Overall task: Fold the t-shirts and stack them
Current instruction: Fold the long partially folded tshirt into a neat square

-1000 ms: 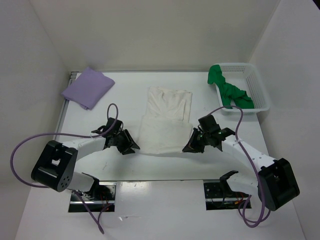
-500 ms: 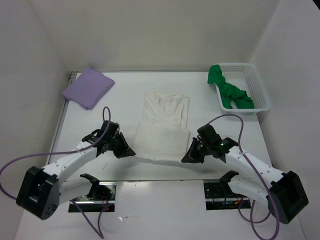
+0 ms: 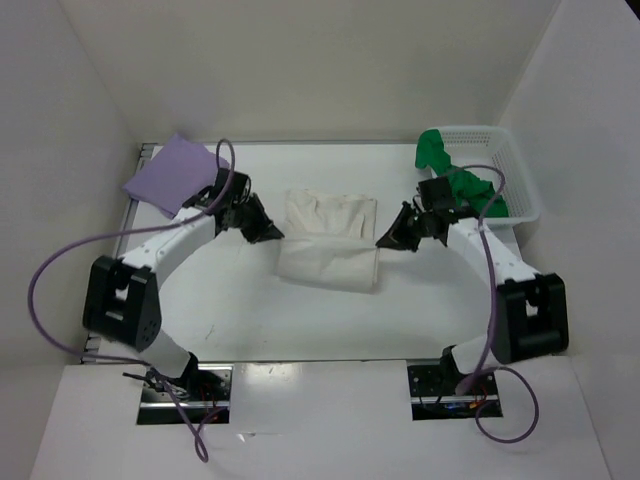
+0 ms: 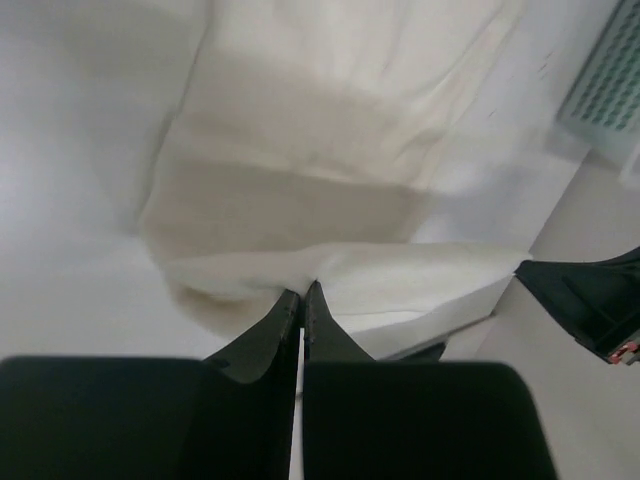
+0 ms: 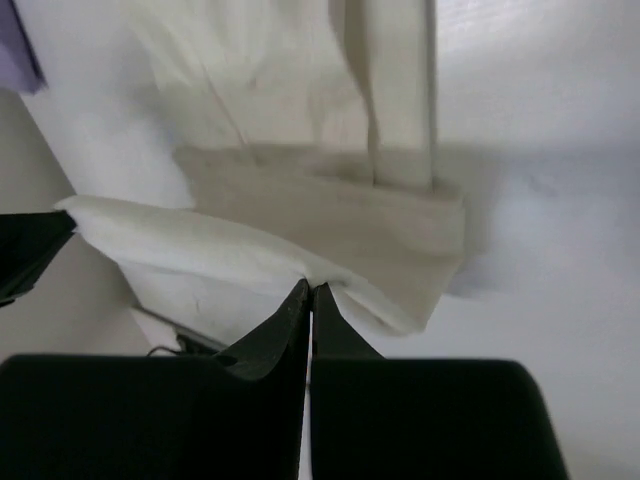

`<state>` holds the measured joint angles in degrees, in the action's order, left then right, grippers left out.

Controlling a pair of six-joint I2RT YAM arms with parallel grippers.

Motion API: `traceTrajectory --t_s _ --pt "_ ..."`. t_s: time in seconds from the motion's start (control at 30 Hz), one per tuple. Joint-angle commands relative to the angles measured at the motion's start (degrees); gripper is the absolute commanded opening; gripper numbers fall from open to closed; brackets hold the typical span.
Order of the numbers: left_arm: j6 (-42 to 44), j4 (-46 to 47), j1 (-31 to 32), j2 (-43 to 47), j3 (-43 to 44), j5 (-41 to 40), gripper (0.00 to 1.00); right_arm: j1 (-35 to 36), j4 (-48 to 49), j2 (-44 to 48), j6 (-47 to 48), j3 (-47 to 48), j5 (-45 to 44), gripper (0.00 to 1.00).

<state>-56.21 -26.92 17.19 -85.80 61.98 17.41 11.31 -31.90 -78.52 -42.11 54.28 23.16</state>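
No writing, number, brand or sign can be read in any of the views. The only mark of that kind is a small red and pale patch on the body of the right gripper point(image 3: 388, 240). It shows at the right edge of the left wrist view, too small and too cut off to make out.

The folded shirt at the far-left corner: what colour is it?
The shirt is lavender purple; top external view shows it best.
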Motion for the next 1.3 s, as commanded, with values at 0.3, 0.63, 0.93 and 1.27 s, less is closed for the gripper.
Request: traceTrajectory --t_s 0.3,0.63,0.93,1.27 --pt "4.2 9.2 -3.9 -28.8 33.5 -7.6 0.00 -7.8 6.7 -28.5 10.7 29.8 -4.4 0.00" --pt "1.5 14.3 -5.1 -40.4 43.0 -9.5 0.08 -7.3 9.0 -43.5 10.0 44.1 -3.0 0.08" --pt "1.6 17.3 -6.0 -35.5 44.3 -7.7 0.53 -6.2 6.9 -38.0 11.0 47.7 -5.5 0.42" --pt "1.2 25.2 2.3 -28.6 20.8 0.7 0.46 3.5 14.1 -30.9 7.7 27.2 5.3 0.01"
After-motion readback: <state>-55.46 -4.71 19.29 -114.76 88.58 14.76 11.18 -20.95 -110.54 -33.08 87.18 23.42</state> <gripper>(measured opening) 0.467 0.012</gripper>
